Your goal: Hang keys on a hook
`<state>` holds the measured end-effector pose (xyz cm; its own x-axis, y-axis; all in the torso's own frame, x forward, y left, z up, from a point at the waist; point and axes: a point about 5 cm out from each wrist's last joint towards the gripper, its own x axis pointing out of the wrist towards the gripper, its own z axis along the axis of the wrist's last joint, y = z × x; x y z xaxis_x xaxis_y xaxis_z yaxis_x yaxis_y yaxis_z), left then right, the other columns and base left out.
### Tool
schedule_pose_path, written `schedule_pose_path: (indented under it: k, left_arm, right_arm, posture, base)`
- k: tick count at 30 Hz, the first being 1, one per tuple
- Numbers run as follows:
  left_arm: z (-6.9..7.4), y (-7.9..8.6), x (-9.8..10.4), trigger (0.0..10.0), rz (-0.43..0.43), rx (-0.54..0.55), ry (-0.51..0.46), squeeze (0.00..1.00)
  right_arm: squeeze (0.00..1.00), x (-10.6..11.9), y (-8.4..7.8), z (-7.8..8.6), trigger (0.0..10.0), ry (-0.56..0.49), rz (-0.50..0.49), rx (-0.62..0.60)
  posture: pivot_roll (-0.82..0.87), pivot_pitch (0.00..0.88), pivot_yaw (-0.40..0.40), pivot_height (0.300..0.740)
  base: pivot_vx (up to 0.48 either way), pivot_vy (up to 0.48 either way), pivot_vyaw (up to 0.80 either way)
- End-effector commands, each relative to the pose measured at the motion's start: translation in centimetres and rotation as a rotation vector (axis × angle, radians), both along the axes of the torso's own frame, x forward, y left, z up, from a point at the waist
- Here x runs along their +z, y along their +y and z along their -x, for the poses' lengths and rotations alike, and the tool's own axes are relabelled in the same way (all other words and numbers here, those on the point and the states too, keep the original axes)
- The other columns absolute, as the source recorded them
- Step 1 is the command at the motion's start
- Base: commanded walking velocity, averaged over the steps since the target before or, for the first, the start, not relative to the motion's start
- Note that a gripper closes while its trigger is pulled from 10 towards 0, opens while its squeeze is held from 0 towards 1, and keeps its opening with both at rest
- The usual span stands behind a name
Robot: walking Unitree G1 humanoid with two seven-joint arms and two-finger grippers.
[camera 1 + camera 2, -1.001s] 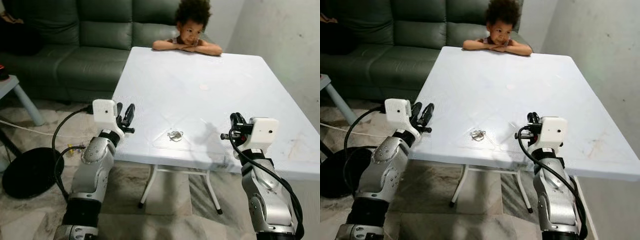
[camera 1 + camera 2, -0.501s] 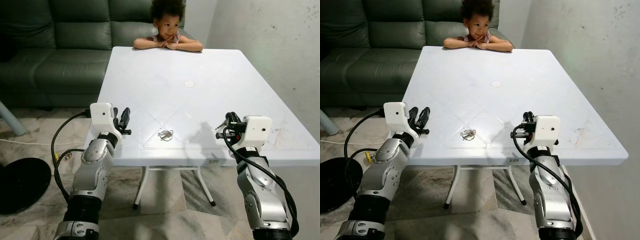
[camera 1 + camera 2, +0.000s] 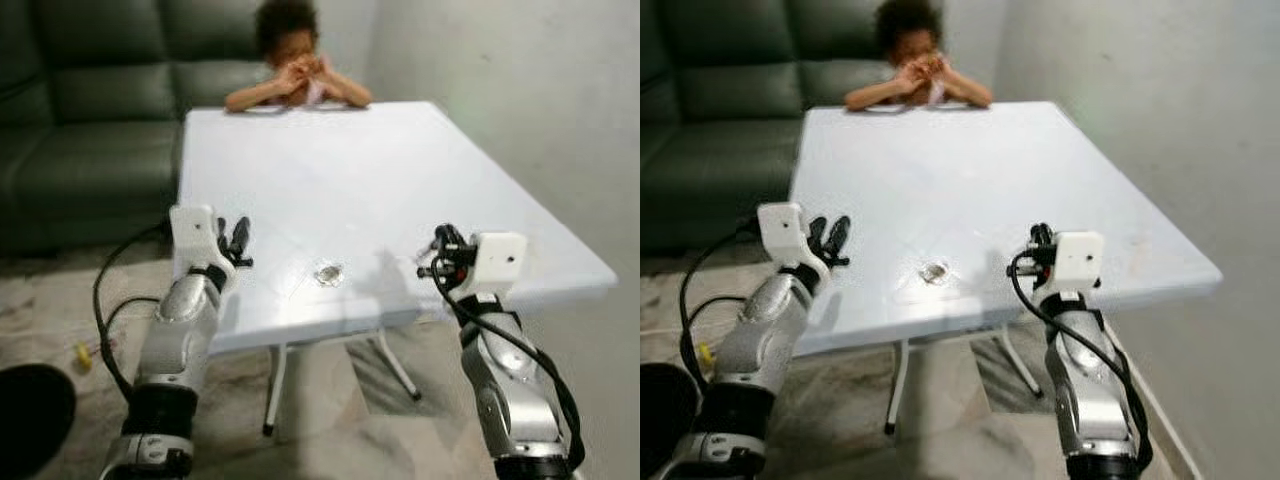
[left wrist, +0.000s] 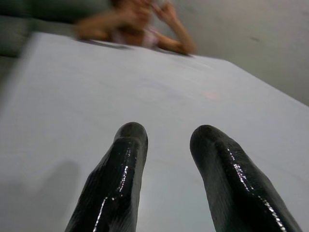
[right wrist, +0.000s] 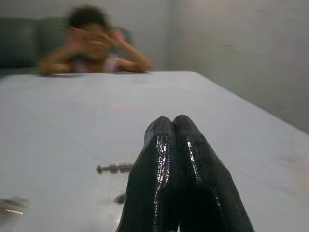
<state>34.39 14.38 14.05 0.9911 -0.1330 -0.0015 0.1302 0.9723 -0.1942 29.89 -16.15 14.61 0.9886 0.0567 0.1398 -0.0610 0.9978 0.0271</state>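
Note:
A small bunch of silver keys (image 3: 327, 273) lies on the white table (image 3: 330, 170) near its front edge, between my two arms. My left gripper (image 3: 232, 240) hovers over the table's front left part, open, with nothing between its fingers (image 4: 126, 159). My right gripper (image 3: 438, 256) is held above the front right part of the table, shut on a key, its fingertips (image 5: 171, 130) pressed together. The keys (image 5: 9, 205) show blurred at the edge of the right wrist view. No hook is in view.
A person (image 3: 293, 70) leans on the table's far edge with hands raised to the face. A dark green sofa (image 3: 90, 110) stands behind and to the left. A grey wall (image 3: 520, 110) runs close along the right. A black round object (image 3: 30, 415) lies on the floor.
The camera has swung, so the whole scene has shifted and blurred. The person has raised both hands to the face. Both grippers hold much the same pose over the table.

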Motion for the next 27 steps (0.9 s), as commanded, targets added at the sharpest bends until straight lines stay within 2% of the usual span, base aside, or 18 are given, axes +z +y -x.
schedule_pose_path:
  k: [1, 27]
  left_arm:
    - [-0.06, -1.1, 0.05, 10.0, -0.007, -0.031, 0.006, 0.0]
    - [-0.41, -0.5, 0.56, 10.0, -0.056, 0.038, -0.007, 0.0]
  right_arm:
    - [0.0, 0.08, -0.95, 0.14, 10.0, -0.002, 0.006, -0.028]
    - [0.0, 0.42, -0.88, -0.22, 10.0, -0.011, 0.009, -0.04]
  posture:
    - [0.07, 0.0, -0.037, 0.74]
    - [0.08, 0.0, -0.036, 0.74]
  base:
    - [0.0, 0.0, -0.74]
    - [0.0, 0.0, -0.74]
